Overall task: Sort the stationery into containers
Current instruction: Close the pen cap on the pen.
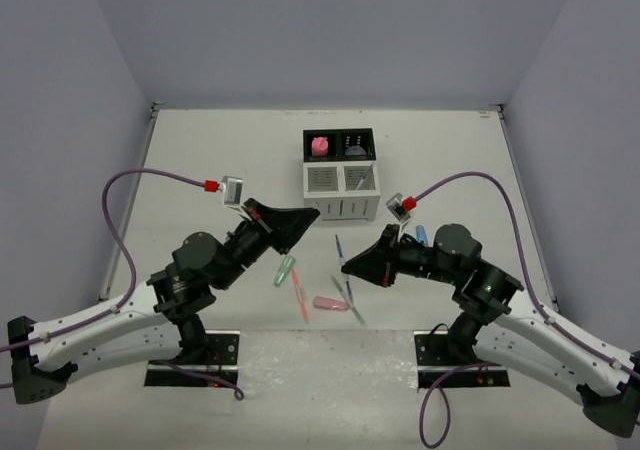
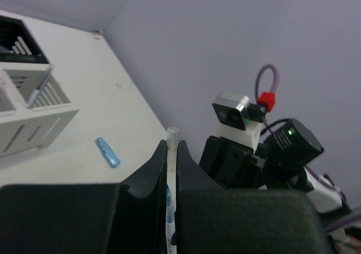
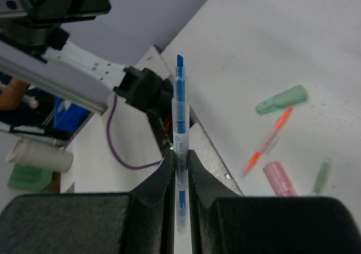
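The organizer (image 1: 340, 177) stands at the table's middle back. A pink eraser (image 1: 319, 146) sits in its back left black bin and a grey-blue puck (image 1: 354, 149) in the back right one. A grey pen (image 1: 364, 177) leans in the front right white bin. My left gripper (image 1: 311, 213) is raised just left of the organizer, shut (image 2: 172, 148) on nothing. My right gripper (image 1: 349, 263) is shut (image 3: 179, 159) on a blue pen (image 3: 179, 118) above the table. A green marker (image 1: 285, 269), orange pen (image 1: 300, 296), pink marker (image 1: 331, 304) and grey pen (image 1: 354, 310) lie between the arms.
A blue marker (image 1: 421, 235) lies on the table beside the right arm, also in the left wrist view (image 2: 107, 152). The right wrist view shows the green marker (image 3: 281, 100), orange pen (image 3: 266, 141) and pink marker (image 3: 280, 179). Both arm bases stand at the near edge.
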Available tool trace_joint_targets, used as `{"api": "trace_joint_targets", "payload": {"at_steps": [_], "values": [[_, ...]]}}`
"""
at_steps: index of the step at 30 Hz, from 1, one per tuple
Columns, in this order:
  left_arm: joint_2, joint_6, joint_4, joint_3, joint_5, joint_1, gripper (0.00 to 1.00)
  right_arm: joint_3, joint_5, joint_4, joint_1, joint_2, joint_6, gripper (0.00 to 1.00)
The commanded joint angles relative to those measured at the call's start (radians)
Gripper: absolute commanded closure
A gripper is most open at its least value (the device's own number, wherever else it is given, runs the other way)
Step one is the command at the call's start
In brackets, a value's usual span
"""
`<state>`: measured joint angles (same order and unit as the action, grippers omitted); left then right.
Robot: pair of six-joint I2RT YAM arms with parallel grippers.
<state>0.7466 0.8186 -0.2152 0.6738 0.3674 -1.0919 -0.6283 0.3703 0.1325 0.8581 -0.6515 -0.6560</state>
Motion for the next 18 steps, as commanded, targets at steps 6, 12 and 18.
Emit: {"api": "trace_joint_targets", "payload": {"at_steps": [6,12,18], "values": [[0.031,-0.234,-0.312,0.002,-0.362,-0.003,1.0,-0.025,0.114,-0.277,0.108,-0.068,-0.016,1.0],[0.03,-0.226,-0.339,-0.016,-0.385,-0.003,1.0,-0.029,0.04,-0.216,0.11,-0.001,0.013,1.0],[0.025,-0.207,-0.343,-0.033,-0.344,-0.003,1.0,-0.039,0.01,-0.182,0.108,0.038,0.036,1.0]]}}
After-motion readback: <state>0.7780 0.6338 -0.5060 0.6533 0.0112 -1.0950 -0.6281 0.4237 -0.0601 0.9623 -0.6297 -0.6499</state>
